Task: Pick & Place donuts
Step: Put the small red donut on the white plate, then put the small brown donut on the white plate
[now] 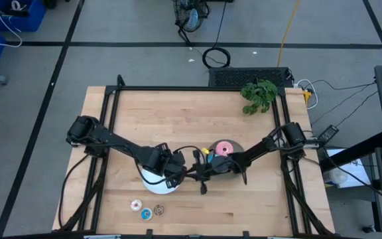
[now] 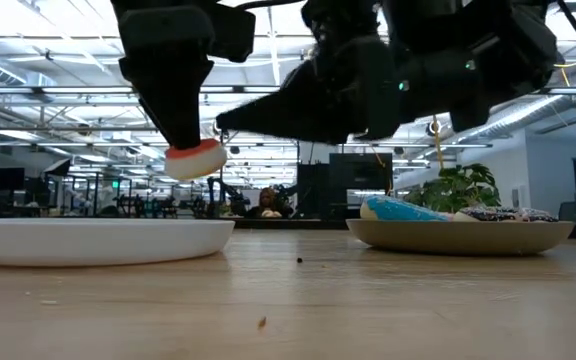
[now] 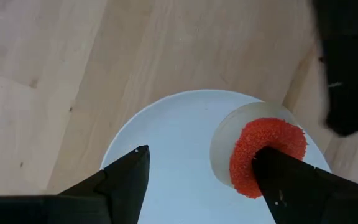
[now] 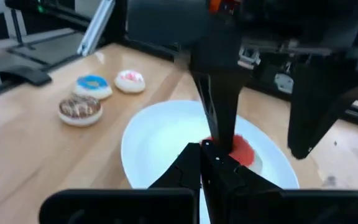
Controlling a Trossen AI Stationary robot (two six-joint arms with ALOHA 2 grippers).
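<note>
A red mini donut (image 3: 267,152) with a pale underside hangs on one finger of my left gripper (image 3: 201,152), which is open above the white plate (image 3: 166,143). In the low view the donut (image 2: 196,158) is clear of the plate (image 2: 88,240). My right gripper (image 4: 202,148) is shut and empty, close beside the left one over the plate's edge. Pink (image 1: 225,147), blue (image 2: 398,209) and chocolate (image 2: 498,213) donuts lie on the grey plate (image 2: 458,238). Three mini donuts, white-pink (image 4: 130,80), blue (image 4: 92,85) and brown (image 4: 79,109), lie on the table. My left gripper touches the red mini donut with one finger (image 3: 291,186) only, whose tip sits in the ring's hole (image 3: 260,149). The other finger (image 3: 123,180) stands well apart from it. The fingers point down from above. The donut hangs at the fingertip, tilted and lifted clear of the white plate.
The two grippers are close together over the white plate (image 1: 152,184). The grey plate (image 1: 239,147) lies just to its right, under the right arm. A green plant (image 1: 258,95) stands at the table's far right corner. Bare wood lies toward the far-left side.
</note>
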